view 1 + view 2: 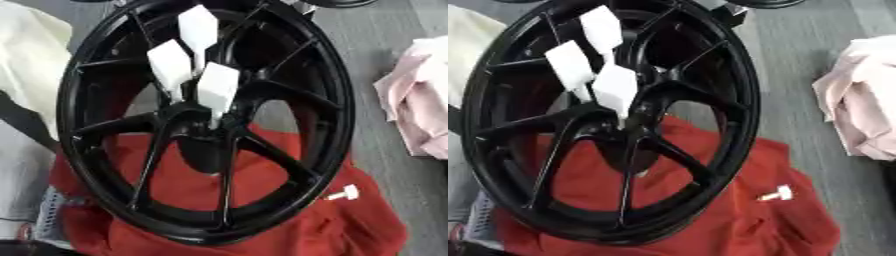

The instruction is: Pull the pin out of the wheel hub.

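Above the red cloth no fingers show, so their state cannot be told. Three white paddle-headed pins stick in the centre of the glossy black spoked wheel hub. A small white pin lies loose on the cloth, just beside the rim.

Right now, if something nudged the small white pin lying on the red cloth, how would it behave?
The white pin looks small, probably light. Its rounded shaft might roll, though the wider head and soft wrinkled red cloth would likely stop it.
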Motion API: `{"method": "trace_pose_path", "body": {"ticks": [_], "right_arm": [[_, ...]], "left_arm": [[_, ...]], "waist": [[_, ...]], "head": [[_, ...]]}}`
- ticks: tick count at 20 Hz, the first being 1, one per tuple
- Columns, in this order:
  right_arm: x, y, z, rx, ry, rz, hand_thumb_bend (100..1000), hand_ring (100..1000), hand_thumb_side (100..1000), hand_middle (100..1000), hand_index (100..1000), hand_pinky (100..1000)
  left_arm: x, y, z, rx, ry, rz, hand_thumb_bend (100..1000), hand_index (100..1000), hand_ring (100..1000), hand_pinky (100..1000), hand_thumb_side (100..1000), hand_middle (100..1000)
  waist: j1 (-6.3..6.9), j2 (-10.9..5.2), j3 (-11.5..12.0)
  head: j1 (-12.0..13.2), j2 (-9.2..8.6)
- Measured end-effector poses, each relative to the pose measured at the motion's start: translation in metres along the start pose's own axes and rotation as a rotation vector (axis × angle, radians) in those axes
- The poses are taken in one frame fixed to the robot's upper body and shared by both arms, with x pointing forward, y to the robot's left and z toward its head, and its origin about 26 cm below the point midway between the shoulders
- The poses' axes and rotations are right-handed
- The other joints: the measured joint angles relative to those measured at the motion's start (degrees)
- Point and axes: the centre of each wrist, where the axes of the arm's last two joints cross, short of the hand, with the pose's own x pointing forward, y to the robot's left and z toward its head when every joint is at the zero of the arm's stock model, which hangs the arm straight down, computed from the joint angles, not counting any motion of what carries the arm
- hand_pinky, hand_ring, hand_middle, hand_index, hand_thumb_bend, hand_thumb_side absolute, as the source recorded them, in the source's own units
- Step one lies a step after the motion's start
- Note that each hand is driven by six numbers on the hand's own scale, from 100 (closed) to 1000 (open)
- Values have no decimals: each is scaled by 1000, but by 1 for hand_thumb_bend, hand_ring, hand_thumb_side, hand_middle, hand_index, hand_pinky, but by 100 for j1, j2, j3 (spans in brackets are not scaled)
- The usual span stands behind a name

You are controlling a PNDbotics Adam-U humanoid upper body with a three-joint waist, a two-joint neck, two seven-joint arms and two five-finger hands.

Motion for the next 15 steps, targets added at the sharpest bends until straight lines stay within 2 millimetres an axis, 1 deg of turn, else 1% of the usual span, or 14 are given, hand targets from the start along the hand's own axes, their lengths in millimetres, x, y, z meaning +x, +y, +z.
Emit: {"method": "trace_pose_path", "body": {"ticks": [9, 15], "right_arm": [[18, 0, -3, -1, -66, 1, 157, 820, 349, 761, 783, 849], [24, 1, -4, 7, -86, 3, 137, 816, 372, 758, 781, 849]], "left_arm": [[1, -1, -1, -4, -3, 1, 480, 848, 853, 770, 879, 824], [2, -1, -1, -5, -5, 3, 480, 847, 853, 769, 879, 824]], "waist": [[-8, -9, 52], [-13, -10, 63]], "head": [[-13, 0], [-23, -1]]}}
